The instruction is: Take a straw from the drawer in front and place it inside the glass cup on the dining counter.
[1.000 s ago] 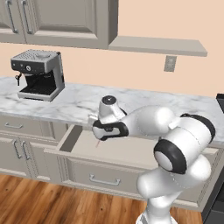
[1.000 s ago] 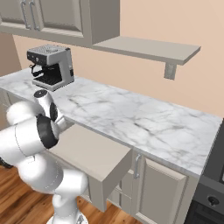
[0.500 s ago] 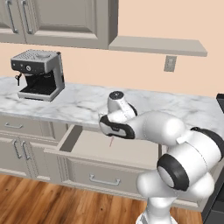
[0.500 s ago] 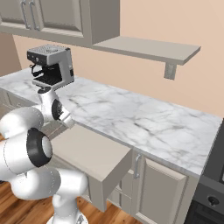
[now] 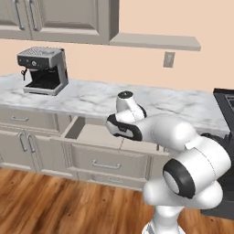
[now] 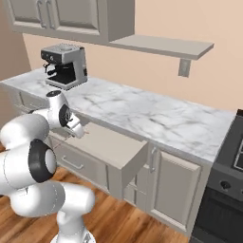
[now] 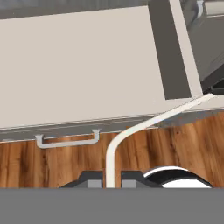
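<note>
1. Fingers [image 7: 92,178] clamped on the straw [image 7: 131,133], pale here, bent tip trailing right
2. Gripper [image 7: 111,179] above the open drawer [image 7: 78,65], near its front edge
3. Best lifted straight clear, grip firm, straw probably slippery
4. Then turned away toward the dining counter, slowly, keeping the straw steady
</note>
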